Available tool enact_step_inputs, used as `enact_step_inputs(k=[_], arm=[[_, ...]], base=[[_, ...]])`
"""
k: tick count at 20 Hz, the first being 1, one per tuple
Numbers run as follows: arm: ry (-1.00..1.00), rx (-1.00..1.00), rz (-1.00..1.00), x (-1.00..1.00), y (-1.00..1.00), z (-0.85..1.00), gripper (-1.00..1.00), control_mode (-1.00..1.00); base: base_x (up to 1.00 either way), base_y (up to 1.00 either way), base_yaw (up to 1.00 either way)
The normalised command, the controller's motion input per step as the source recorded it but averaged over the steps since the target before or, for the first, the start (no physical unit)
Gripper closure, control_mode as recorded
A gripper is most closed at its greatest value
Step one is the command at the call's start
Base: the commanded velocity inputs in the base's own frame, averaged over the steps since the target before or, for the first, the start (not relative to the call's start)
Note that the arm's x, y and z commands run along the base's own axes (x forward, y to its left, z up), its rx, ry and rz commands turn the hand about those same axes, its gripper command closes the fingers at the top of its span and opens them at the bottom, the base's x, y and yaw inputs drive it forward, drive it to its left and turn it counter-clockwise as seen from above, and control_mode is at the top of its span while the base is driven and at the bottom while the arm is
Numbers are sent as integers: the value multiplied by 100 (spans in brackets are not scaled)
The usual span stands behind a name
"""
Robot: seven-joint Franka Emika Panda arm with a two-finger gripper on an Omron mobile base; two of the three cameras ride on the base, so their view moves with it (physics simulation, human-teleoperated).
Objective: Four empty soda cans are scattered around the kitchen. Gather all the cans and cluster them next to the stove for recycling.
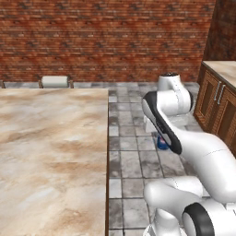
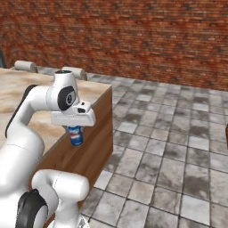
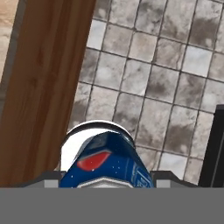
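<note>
My claw (image 2: 75, 130), left of centre in the right base view, grips a blue soda can (image 2: 76, 135) upright, clear of the desk (image 2: 95, 95), above the floor, for carrying stoveward.

Both base views look forward from behind the arm, sharing the marble-topped wooden bench (image 1: 50, 152) and grey tiled floor (image 2: 178, 147); the hand view looks closely down at that floor

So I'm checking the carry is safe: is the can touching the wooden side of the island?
Apart. In the right base view the can hangs under the gripper, clear of the island's wooden side.
</note>
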Motion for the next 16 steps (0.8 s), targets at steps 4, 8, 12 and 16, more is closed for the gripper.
enact_step_inputs(k=[4, 8, 12, 16], arm=[[-7, 0, 2, -1, 0, 1, 100, -100], [-8, 0, 1, 0, 0, 5, 100, -100], [-7, 0, 1, 0, 0, 4, 100, -100], [-2, 0, 1, 0, 0, 1, 100, 100]], base=[[0, 0, 0], [0, 0, 0], [0, 0, 0], [0, 0, 0]])
